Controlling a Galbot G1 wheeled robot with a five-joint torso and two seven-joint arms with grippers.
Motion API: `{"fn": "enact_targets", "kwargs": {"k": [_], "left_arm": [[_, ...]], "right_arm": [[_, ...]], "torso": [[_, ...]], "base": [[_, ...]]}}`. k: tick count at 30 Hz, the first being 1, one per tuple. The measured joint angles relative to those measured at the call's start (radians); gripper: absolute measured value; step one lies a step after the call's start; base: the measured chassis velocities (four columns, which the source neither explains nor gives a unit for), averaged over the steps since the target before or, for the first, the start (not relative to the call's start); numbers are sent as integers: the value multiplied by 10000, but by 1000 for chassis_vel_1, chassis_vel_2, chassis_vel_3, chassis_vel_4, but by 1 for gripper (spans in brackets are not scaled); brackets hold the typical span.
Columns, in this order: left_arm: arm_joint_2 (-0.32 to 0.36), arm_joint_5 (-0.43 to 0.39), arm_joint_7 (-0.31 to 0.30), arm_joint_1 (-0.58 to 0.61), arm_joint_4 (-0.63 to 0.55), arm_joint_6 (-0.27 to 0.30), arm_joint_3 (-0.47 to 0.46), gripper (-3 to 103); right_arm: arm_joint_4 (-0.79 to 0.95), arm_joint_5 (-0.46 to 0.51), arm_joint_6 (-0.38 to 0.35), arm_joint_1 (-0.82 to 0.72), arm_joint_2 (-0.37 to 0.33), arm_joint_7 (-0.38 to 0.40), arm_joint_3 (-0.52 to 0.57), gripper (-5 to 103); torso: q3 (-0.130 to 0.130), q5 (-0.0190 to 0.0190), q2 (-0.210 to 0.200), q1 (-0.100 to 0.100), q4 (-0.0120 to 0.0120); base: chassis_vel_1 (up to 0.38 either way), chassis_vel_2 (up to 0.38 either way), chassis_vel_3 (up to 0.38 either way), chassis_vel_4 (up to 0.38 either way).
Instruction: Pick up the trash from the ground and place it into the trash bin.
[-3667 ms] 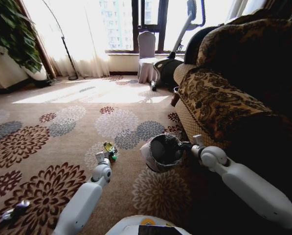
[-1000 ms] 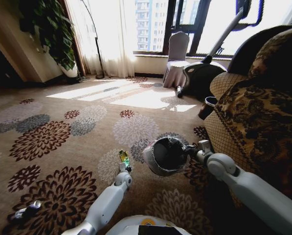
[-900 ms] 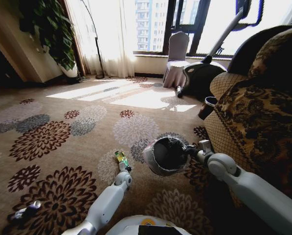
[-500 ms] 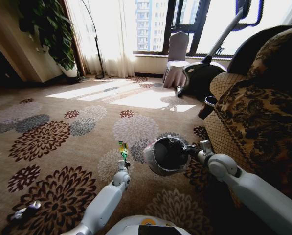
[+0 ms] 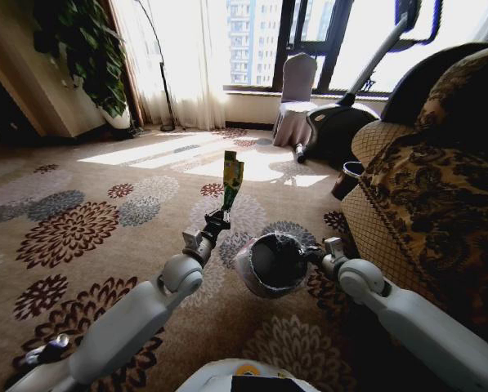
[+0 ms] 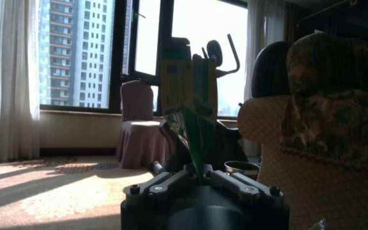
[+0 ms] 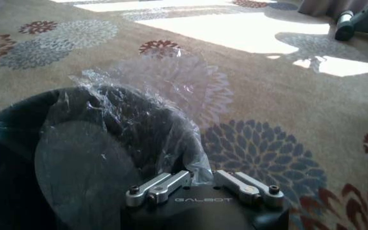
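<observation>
From the head camera, the left gripper (image 5: 220, 219) is up in the air, pinched on the lower end of the green wrapper (image 5: 232, 173), which stands nearly upright, long axis pointing up and a touch toward the window. The trash bin (image 5: 270, 263) sits just to the right of that gripper and lower down, held off the carpet (image 5: 80, 212) by the right gripper (image 5: 315, 256), which grips the rim on the sofa (image 5: 427, 188) side. So the wrapper lies up and to the left of the bin's mouth, and the left arm is plainly the one to carry it across; my read is a short sideways shift over the bin is what the drop hinges on. Another piece of trash (image 5: 46, 354) lies on the carpet well left of the bin. Against half a second ago, the left arm has risen, lifting the wrapper well above the bin's rim. The left wrist camera shows the wrapper (image 6: 190, 103) rising straight out between closed fingers. The right wrist camera shows the fingers clamped on the bin's (image 7: 101, 153) bag-lined rim, bin otherwise unchanged.
</observation>
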Motion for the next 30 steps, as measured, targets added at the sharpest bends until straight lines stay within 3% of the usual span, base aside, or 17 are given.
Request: {"fn": "enact_targets", "kwargs": {"k": [4,8,10,15,22,28,30], "left_arm": [[-1081,-37,291,-1153,1301,-398,1640,0],[-1694,-160,198,-1465,2000,-435,2073,0],[-2052,-571,-138,-1496,2277,-307,2379,0],[-1975,-1177,-591,-1118,1903,99,2657,0],[-1766,-1081,-1099,-658,1239,384,2813,0],[-1492,-780,-1173,-466,963,674,2585,-2],[-1453,-755,-1233,-440,878,761,2539,3]], "right_arm": [[-183,34,-10,324,165,115,-382,1],[-241,37,-12,407,240,183,-464,1],[-285,53,-13,448,238,177,-482,1],[-457,73,-15,654,210,113,-486,1],[-747,77,-15,1023,331,96,-811,1],[-953,77,-15,1384,376,107,-1102,1],[-987,77,-15,1444,376,108,-1133,1]], "torso": [[2,6,-1,0,1],[1,1,0,0,-1],[2,2,0,0,1],[1,1,0,0,5],[1,1,0,0,4],[1,0,0,0,3],[1,0,0,0,3]], "base": [[0,0,0,0],[0,0,0,0],[0,0,0,0],[0,0,0,0],[0,0,0,0],[0,0,0,0],[0,0,0,0]]}}
